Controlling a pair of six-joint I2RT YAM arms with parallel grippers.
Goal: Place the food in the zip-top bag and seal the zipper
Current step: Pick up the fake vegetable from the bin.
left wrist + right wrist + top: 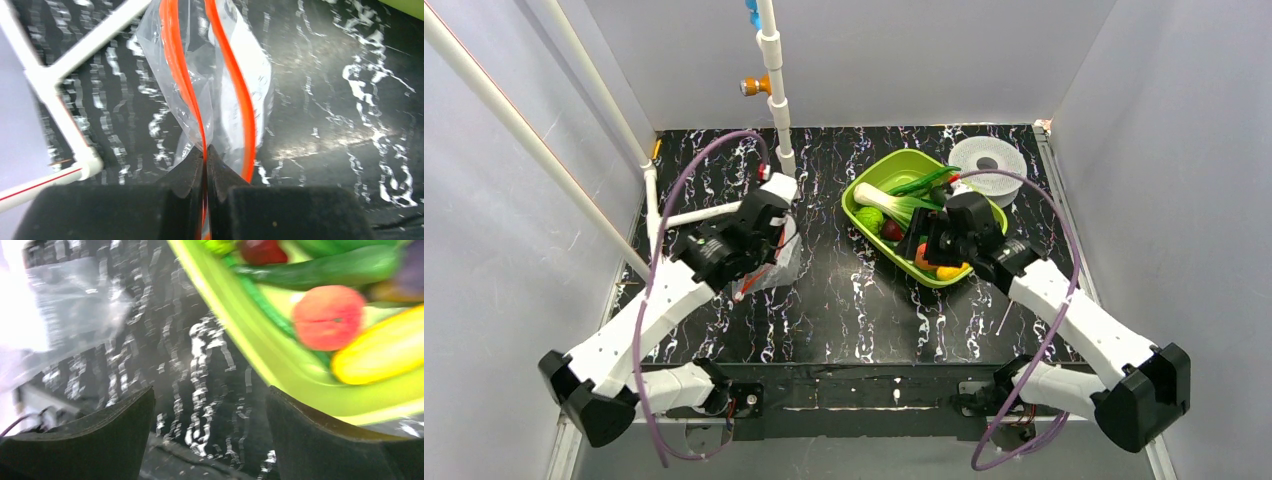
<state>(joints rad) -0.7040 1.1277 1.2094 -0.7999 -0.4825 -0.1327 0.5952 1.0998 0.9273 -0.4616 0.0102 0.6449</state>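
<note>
Left hand clenched on zipper of zip-top bag, 10 o'clock on surface. Right hand released over tray rim, 1 o'clock; food inside.

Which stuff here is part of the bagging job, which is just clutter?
Job:
- bag, its zipper pinched by left fingers
- food: bok choy, peach, yellow fruit
- right fingers, open, at the tray's edge

Lying about:
- tray, only holds the food
- white disc
- pipe frame
</note>
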